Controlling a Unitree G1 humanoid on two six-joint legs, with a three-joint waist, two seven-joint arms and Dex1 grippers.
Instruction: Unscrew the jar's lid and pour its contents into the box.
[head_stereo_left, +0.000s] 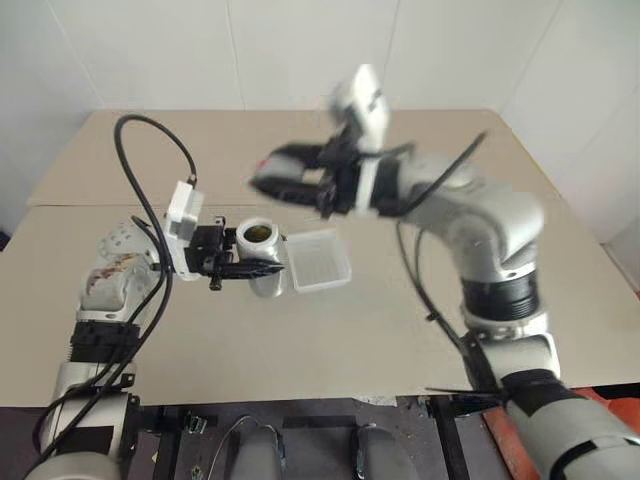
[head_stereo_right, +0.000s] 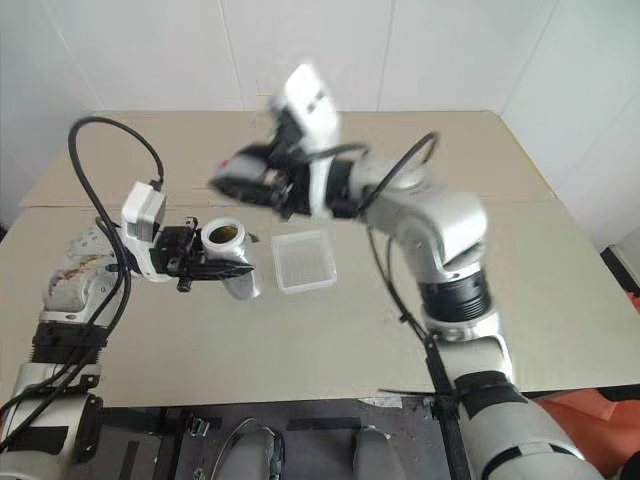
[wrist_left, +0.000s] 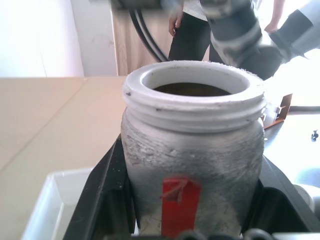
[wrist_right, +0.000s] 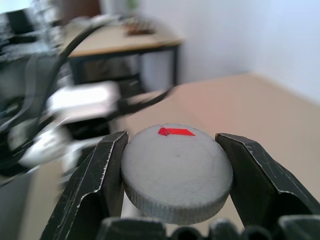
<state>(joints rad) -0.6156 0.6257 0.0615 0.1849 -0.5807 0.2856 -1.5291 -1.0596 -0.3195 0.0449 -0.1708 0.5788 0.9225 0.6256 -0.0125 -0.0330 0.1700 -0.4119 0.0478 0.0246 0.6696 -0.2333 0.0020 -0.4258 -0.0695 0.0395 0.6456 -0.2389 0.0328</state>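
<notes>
Box (head_stereo_left: 318, 260) just beside the open jar (head_stereo_left: 259, 240) clamped by the left gripper (head_stereo_left: 262, 269); raised right gripper (wrist_right: 172, 175) pinches the lid (wrist_right: 176, 171).

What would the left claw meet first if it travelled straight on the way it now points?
Probably nothing near: the left claw, shut on the open jar, points level, high enough to pass above the low box.

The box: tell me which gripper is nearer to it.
Left. The left gripper holds the open jar right beside the box, almost touching its edge. The right gripper holds the lid raised above the table, higher than the box.
</notes>
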